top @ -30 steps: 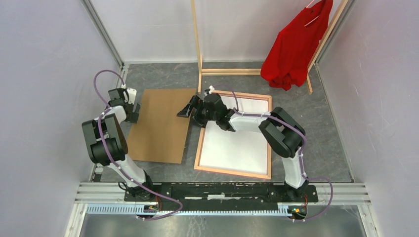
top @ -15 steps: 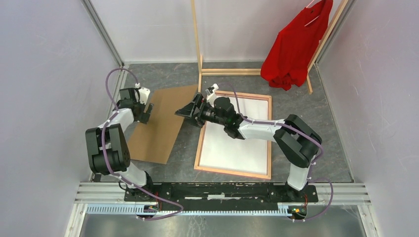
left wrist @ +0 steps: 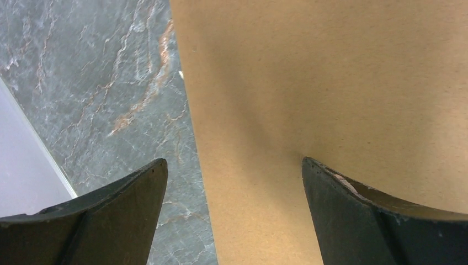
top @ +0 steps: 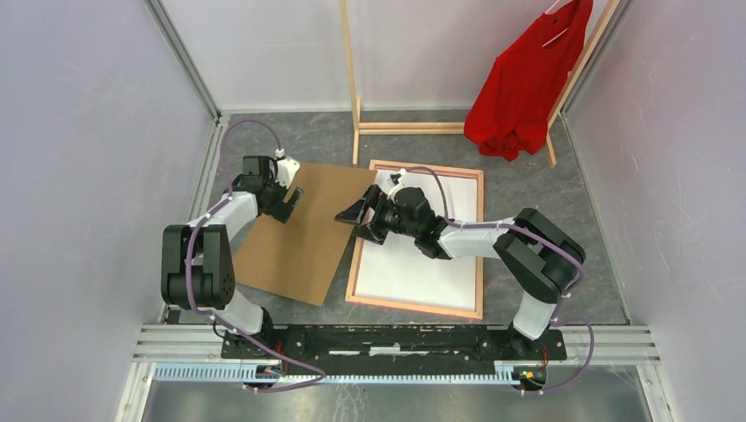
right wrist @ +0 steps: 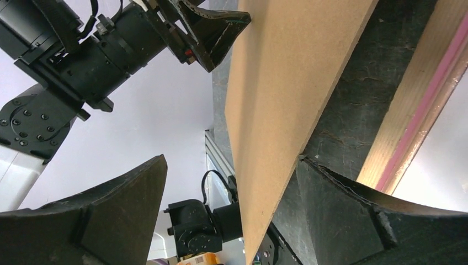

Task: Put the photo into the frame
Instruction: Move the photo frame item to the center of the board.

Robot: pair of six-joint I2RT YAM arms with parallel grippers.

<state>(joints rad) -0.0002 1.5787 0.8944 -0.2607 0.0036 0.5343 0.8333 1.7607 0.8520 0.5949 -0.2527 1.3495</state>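
Grey marbled tabletop (top: 598, 229), faint orange-white veins. Left wall (top: 79, 132) and right wall (top: 686, 132) pale lilac; back panel (top: 264, 53) white. Bare-wood clothes rack (top: 349, 61) at back, red garment (top: 523, 83) hanging at its right end. Aluminium rail (top: 616, 336) along near edge. Light even, diffuse.

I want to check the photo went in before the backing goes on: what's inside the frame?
A plain white sheet fills the frame. No printed picture shows on it, and the right arm covers part of its upper left.
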